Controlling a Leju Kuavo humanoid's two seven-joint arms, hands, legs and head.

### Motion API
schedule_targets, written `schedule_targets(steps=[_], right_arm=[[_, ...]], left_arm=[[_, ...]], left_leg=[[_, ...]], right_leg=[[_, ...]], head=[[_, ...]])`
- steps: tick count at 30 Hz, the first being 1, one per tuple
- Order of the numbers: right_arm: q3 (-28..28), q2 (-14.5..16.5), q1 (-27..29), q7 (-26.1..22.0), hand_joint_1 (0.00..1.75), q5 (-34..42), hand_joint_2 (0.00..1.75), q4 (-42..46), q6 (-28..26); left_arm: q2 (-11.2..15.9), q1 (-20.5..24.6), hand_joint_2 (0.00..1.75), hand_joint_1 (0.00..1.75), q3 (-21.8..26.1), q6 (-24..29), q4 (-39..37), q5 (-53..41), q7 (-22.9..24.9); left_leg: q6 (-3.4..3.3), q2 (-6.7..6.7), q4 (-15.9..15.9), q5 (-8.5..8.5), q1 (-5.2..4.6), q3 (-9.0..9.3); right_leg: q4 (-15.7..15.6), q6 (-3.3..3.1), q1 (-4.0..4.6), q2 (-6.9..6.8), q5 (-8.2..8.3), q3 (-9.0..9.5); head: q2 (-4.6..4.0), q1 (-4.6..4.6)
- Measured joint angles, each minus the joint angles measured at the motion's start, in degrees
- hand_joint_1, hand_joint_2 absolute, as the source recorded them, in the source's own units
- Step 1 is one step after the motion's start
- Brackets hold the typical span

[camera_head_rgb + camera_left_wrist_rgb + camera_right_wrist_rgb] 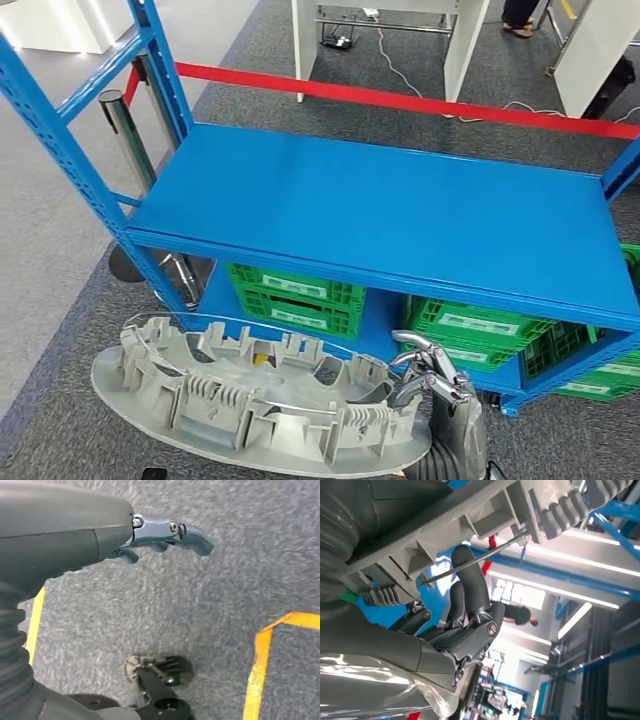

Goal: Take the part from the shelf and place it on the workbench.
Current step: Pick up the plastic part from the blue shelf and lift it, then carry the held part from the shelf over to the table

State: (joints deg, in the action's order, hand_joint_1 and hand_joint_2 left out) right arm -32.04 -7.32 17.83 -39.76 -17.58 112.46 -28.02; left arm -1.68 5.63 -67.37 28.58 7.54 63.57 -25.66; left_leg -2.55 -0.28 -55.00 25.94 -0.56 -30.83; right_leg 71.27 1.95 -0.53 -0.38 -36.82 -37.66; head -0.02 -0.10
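The part (249,395), a large grey oval moulding with ribbed tabs and clips standing up along its rim, is held by the right hand (441,385) at one end. In the head view the part stretches away from that hand toward the robot's left side, lying roughly flat and clear of the shelf (392,215), just in front of the shelf's front edge. The right hand's fingers (423,360) are curled over the part's raised rim, with the wrist below and behind the part's end. In the right wrist view the part (444,535) is seen pressed against the hand, its ribbed tabs standing up by the fingers (471,585), and a thin metal rod on the part crosses just beyond the fingertips; the right hand (463,625) is closed around the edge.

The blue shelf's top board is seen beyond the hand and the part. Green crates (298,295) are stored on the lower level, past the part, and a red barrier tape (407,100) runs behind the shelf.

The left hand (166,535) is seen hanging over grey carpet (226,605), well apart from the part. Its fingers are partly curled, nothing is held. Yellow floor tape (260,665) is marked on the carpet beneath it.
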Motion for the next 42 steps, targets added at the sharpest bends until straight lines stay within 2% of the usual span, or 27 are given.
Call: schedule_targets(steps=[1,2,4,6,8,10,11,13,15,16,17,18,20,22,23,25,26,28,29,31,32,33,34,36,38,40,42], right_arm=[[0.00,0.00,0.00,0.01,1.75,0.00,1.75,-0.16,0.00],[0.00,0.00,0.00,0.01,1.75,0.01,1.75,-0.29,0.00],[0.00,0.00,-0.04,0.01,1.75,-0.01,1.75,-0.44,0.00],[0.01,0.00,-0.10,0.01,1.75,-0.02,1.75,-0.50,-0.01],[0.03,0.00,-0.11,0.01,1.75,-0.03,1.75,-0.56,-0.02],[0.04,0.00,-0.16,0.00,1.75,-0.04,1.75,-0.62,-0.01],[0.04,0.04,-0.18,0.00,1.75,-0.07,1.75,-0.63,-0.01],[0.04,0.15,-0.13,0.00,1.75,-0.16,1.75,-0.66,0.01],[0.04,0.22,0.04,0.00,1.75,-0.27,1.75,-0.72,0.00],[0.04,0.23,0.05,0.00,1.75,-0.33,1.75,-0.77,0.01],[0.04,0.25,0.03,0.00,1.75,-0.39,1.75,-0.82,0.04],[0.05,0.27,-0.01,0.00,1.75,-0.45,1.75,-0.86,0.13],[0.07,0.35,-0.10,0.00,1.75,-0.49,1.75,-0.88,0.38],[0.08,0.44,-0.29,0.00,1.75,-0.51,1.75,-0.89,0.67],[0.09,0.46,-0.46,0.00,1.75,-0.51,1.75,-0.91,0.84],[0.10,0.48,-0.93,0.00,1.75,-0.52,1.75,-1.04,1.28],[0.11,0.48,-1.19,0.01,1.75,-0.51,1.75,-1.17,1.51],[0.12,0.48,-1.56,-0.01,1.75,-0.50,1.75,-1.49,2.02],[0.10,0.48,-1.72,-0.01,1.75,-0.50,1.75,-1.69,2.24],[0.08,0.48,-1.95,-0.01,1.75,-0.50,1.75,-2.16,2.50],[0.07,0.48,-2.06,0.00,1.75,-0.51,1.75,-2.42,2.56],[0.07,0.48,-2.18,0.00,1.75,-0.52,1.75,-2.66,2.58],[0.08,0.49,-2.32,0.00,1.75,-0.57,1.75,-2.84,2.58],[0.10,0.52,-2.62,0.00,1.75,-0.72,1.75,-3.03,2.60],[0.13,0.62,-2.85,-0.01,1.75,-0.87,1.75,-3.10,2.64],[0.13,0.76,-2.98,-0.01,1.75,-0.97,1.75,-3.18,2.69],[0.12,0.89,-3.11,0.00,1.75,-1.02,1.75,-3.26,2.73]], left_arm=[[-0.05,-0.03,1.75,0.00,-0.02,-0.01,0.00,-0.02,0.00],[-0.09,-0.06,1.75,0.00,-0.03,-0.01,0.00,-0.03,0.00],[-0.13,-0.05,1.75,0.00,-0.03,-0.01,0.00,-0.03,0.00],[-0.14,0.05,1.75,0.00,-0.03,-0.01,0.00,-0.03,0.00],[-0.13,0.03,1.75,0.00,-0.04,0.01,0.00,-0.03,0.00],[-0.06,-0.20,1.75,0.00,-0.05,0.01,-0.07,-0.02,0.00],[-0.04,-0.32,1.75,0.00,-0.05,0.01,-0.11,-0.02,0.01],[-0.04,-0.32,1.75,0.00,-0.06,0.02,-0.20,0.02,0.05],[-0.16,-0.15,1.75,0.00,-0.07,0.02,-0.20,0.03,0.09],[-0.21,-0.10,1.75,0.00,-0.08,0.02,-0.20,0.02,0.09],[-0.25,-0.08,1.75,0.00,-0.08,0.03,-0.20,0.01,0.09],[-0.26,-0.09,1.75,0.00,-0.08,0.07,-0.20,0.02,0.09],[-0.26,-0.05,1.75,0.00,-0.09,0.14,-0.20,0.09,0.09],[-0.26,0.10,1.75,0.00,-0.10,0.24,-0.20,0.33,0.08],[-0.26,0.13,1.75,0.00,-0.10,0.31,-0.20,0.46,0.07],[-0.26,-0.01,1.75,0.00,-0.10,0.46,-0.20,0.84,0.03],[-0.31,-0.12,1.75,0.00,-0.10,0.55,-0.20,1.02,-0.01],[-0.34,-0.16,1.75,0.00,-0.10,0.73,-0.21,1.49,-0.08],[-0.34,-0.10,1.75,0.00,-0.09,0.79,-0.21,1.65,-0.13],[-0.30,0.01,1.75,0.00,-0.08,0.84,-0.22,1.83,-0.17],[-0.32,0.00,1.75,0.00,-0.08,0.83,-0.22,1.87,-0.19],[-0.34,-0.04,1.75,0.00,-0.08,0.82,-0.22,1.91,-0.19],[-0.36,-0.08,1.75,0.00,-0.08,0.82,-0.22,1.95,-0.19],[-0.48,-0.02,1.75,0.00,-0.09,0.82,-0.21,1.99,-0.20],[-0.65,0.07,1.75,0.00,-0.09,0.83,-0.21,2.04,-0.20],[-0.65,-0.06,1.75,0.00,-0.09,0.84,-0.25,2.09,-0.20],[-0.62,-0.24,1.75,0.00,-0.10,0.86,-0.32,2.12,-0.20]], left_leg=[[0.06,-0.63,-0.13,-0.57,-0.04,-0.85],[0.18,-1.27,-0.32,-1.12,-0.03,-1.69],[0.58,-2.61,-0.97,-2.03,0.07,-3.22],[1.14,-3.91,-1.88,-2.79,0.04,-4.62],[1.79,-5.11,-2.43,-3.66,-0.03,-5.54],[2.40,-5.62,-2.75,-3.94,-0.02,-6.11],[2.71,-4.78,-3.62,-2.70,-0.02,-6.50],[3.37,-2.04,-8.31,2.65,0.17,-7.74],[3.99,-0.62,-15.57,7.57,0.66,-8.94],[4.22,-0.36,-18.28,8.20,0.92,-8.94],[4.39,-0.20,-19.27,7.52,1.12,-8.23],[4.47,0.05,-18.19,5.97,1.27,-6.58],[4.31,2.04,-11.16,3.49,1.25,-1.20],[3.75,4.35,-4.39,3.53,0.74,2.92],[3.47,4.74,-2.86,3.96,0.44,3.48],[2.81,3.67,-1.98,3.87,0.32,2.97],[2.35,3.10,-1.72,3.57,0.38,2.54],[1.22,1.95,-1.37,2.53,0.47,1.38],[0.79,1.35,-1.42,1.94,0.28,0.58],[0.21,-0.07,-1.53,0.68,-0.27,-1.04],[0.07,-0.83,-1.61,0.06,-0.56,-1.83],[0.02,-1.59,-1.69,-0.52,-0.79,-2.58],[0.00,-2.35,-1.77,-1.09,-0.98,-3.24],[0.07,-3.77,-1.89,-2.23,-1.27,-4.26],[0.39,-5.03,-1.87,-3.49,-1.28,-4.93],[1.00,-6.32,-1.69,-4.68,-1.18,-5.54],[1.73,-5.20,-2.80,-3.31,-1.16,-6.40]], right_leg=[[1.77,0.05,0.00,0.21,-0.30,0.06],[1.46,0.06,-0.02,0.31,0.56,1.13],[-5.01,-0.06,-0.17,1.45,3.57,6.05],[-12.34,-0.31,-0.36,3.91,4.33,11.07],[-14.86,-0.73,-0.30,4.72,3.65,12.29],[-14.90,-1.47,-0.39,3.30,3.97,11.42],[-14.92,-2.00,-0.47,2.47,4.37,11.09],[-14.96,-2.77,-0.54,0.63,5.29,10.20],[-14.84,-2.84,-0.41,-1.16,6.15,9.16],[-14.71,-2.72,-0.38,-2.10,6.55,8.65],[-14.51,-2.58,-0.38,-2.99,6.92,8.11],[-14.25,-2.42,-0.38,-3.84,7.25,7.57],[-13.74,-2.00,-0.31,-5.31,7.73,6.65],[-13.48,-1.33,-0.17,-6.68,8.22,6.16],[-13.45,-0.96,-0.11,-7.34,8.53,5.98],[-13.34,-0.20,-0.15,-8.43,9.00,5.59],[-12.95,0.09,-0.23,-7.72,8.50,5.22],[-9.49,0.36,-0.35,-4.06,4.88,3.61],[-6.08,0.34,-0.37,-1.87,2.21,2.48],[0.83,0.01,-0.12,-0.04,-1.36,0.67],[2.55,-0.27,0.10,0.22,-1.47,0.63],[1.98,-0.66,0.38,0.38,-0.30,1.64],[-0.57,-1.14,0.65,0.72,1.52,3.62],[-9.12,-2.39,1.01,3.17,4.11,9.31],[-15.09,-2.85,1.09,5.27,4.23,12.75],[-16.32,-2.73,1.08,4.57,4.56,12.89],[-16.64,-3.19,0.84,2.84,5.61,12.08]], head=[[0.00,-0.01],[0.00,-0.01],[0.00,-0.01],[0.01,-0.02],[0.02,-0.03],[0.01,-0.05],[0.01,-0.20],[0.01,-0.51],[0.01,-0.66],[0.01,-0.65],[0.01,-0.65],[0.01,-0.66],[0.02,-0.67],[0.01,-0.64],[0.01,-0.64],[0.01,-0.60],[0.01,-0.53],[0.02,-0.27],[0.02,-0.14],[0.02,-0.01],[0.02,-0.02],[0.02,-0.03],[0.02,-0.03],[0.00,-0.05],[0.00,-0.05],[0.00,-0.02],[0.00,-0.13]])
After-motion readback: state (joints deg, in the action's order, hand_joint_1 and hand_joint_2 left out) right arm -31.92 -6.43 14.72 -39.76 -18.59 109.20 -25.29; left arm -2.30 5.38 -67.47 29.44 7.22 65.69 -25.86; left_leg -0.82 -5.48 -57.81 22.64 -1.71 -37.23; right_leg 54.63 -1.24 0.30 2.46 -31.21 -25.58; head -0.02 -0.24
